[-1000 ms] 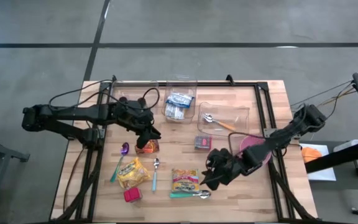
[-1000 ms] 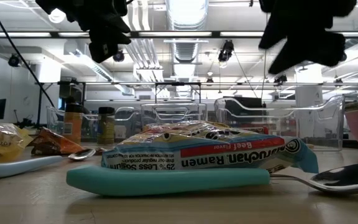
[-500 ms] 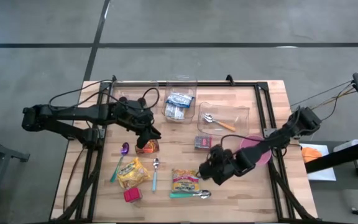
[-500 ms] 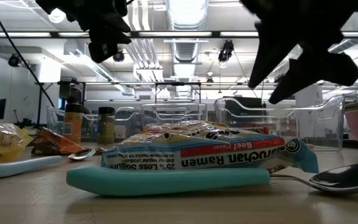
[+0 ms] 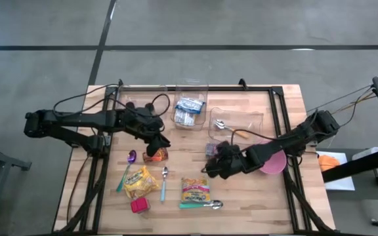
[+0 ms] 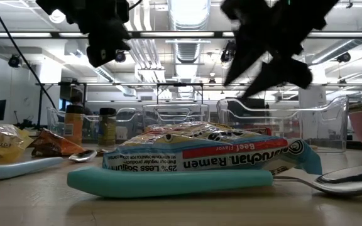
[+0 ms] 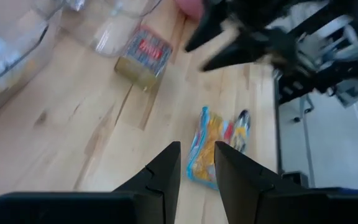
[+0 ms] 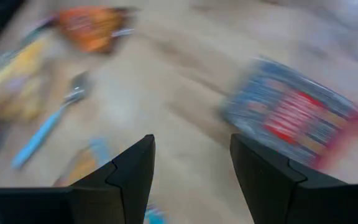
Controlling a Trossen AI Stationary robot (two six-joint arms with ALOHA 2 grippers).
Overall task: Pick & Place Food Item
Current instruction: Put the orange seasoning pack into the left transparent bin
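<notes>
My right gripper hangs open above the table's middle, just near of a small blue-and-red packet that lies flat on the wood; nothing is between its fingers. A ramen packet lies nearer the front, just behind a teal spoon. My left gripper hovers over an orange snack packet. Its fingers stand a little apart with nothing between them.
A yellow packet, a pink item, a purple spoon and a blue spoon lie front left. Clear bins stand at the back. A pink bowl sits under the right arm.
My right gripper has moved a little toward the back of the table, from beside the ramen packet to the blue-and-red packet, sinking a little and rolling as it went. It has stayed open.
</notes>
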